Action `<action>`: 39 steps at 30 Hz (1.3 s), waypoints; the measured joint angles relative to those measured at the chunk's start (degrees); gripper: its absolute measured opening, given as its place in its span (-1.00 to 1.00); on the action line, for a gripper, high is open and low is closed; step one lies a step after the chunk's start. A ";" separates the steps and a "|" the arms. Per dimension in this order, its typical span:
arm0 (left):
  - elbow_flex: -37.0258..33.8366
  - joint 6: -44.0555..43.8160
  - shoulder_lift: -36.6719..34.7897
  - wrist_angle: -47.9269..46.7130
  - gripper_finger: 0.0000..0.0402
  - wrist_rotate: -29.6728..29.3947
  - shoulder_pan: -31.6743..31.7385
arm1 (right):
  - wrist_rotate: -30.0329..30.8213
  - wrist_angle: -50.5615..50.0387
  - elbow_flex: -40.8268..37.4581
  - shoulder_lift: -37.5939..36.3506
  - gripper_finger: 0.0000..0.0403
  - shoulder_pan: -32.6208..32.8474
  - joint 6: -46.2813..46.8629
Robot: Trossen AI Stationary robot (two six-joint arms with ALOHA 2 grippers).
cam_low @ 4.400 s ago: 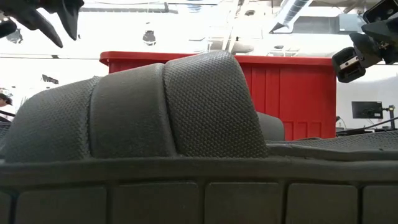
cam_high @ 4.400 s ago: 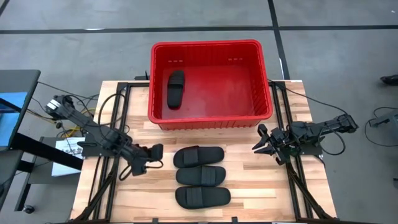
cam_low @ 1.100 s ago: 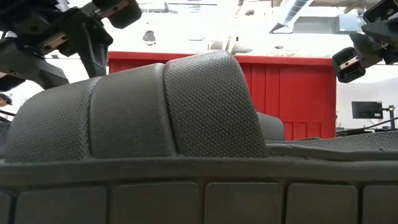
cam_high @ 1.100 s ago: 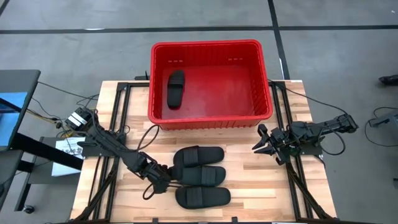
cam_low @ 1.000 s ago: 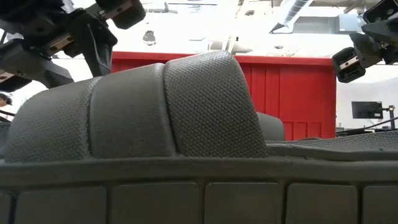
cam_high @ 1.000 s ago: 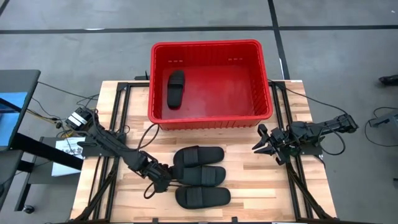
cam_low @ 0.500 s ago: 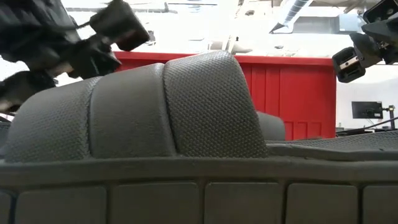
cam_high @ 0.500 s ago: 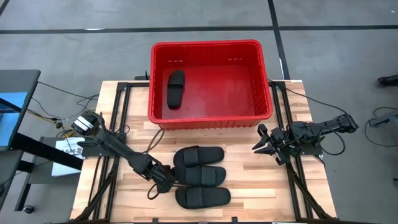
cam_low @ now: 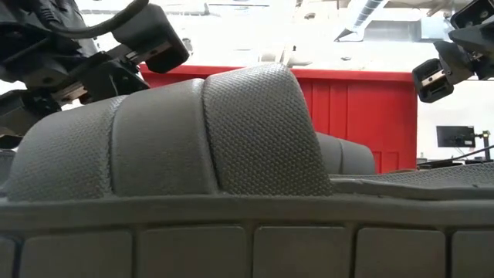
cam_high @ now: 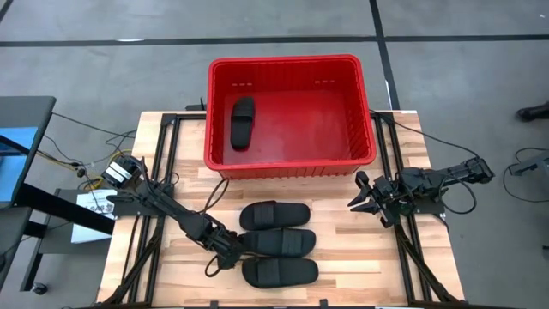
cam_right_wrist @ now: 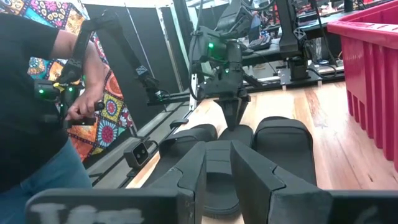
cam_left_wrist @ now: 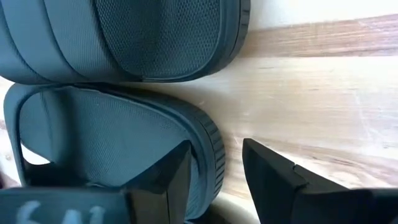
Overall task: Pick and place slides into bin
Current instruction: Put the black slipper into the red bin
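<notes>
The big red plastic tub (cam_high: 290, 116) held one matte black sandal (cam_high: 242, 121); three more (cam_high: 278, 243) sat on the wooden desk (cam_high: 360, 257). Left gripper (cam_left_wrist: 214, 177) was spread astride the middle sandal's edge, so I reckoned a shallow pinch might slip. Right gripper (cam_high: 360, 200), spread slightly, hung empty nearby.

Even, bright overhead light on the high view, the bench (cam_high: 360, 257) pale and shadows under the arms soft and short. Low view blows out white in the room behind, ceiling glare washing detail, while the nearest sandal (cam_low: 193, 147) fills the frame, its weave sharp enough. Left wrist view sits very close, its own fingers (cam_left_wrist: 168, 180) soft and dark. Right wrist view is clear farther off, with blurred fingers (cam_right_wrist: 261, 180) up front
</notes>
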 joint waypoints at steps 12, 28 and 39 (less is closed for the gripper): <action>0.00 -1.28 0.00 0.15 -0.33 -1.12 1.27 | -0.02 0.00 0.00 0.01 -0.68 0.00 0.00; 0.04 -1.89 0.95 0.60 -0.33 0.90 2.14 | -0.01 0.00 0.00 0.01 -0.68 -0.01 0.00; 0.13 -2.26 3.56 3.65 -0.36 -1.50 2.11 | 0.00 0.00 0.02 -0.05 -0.68 -0.01 0.01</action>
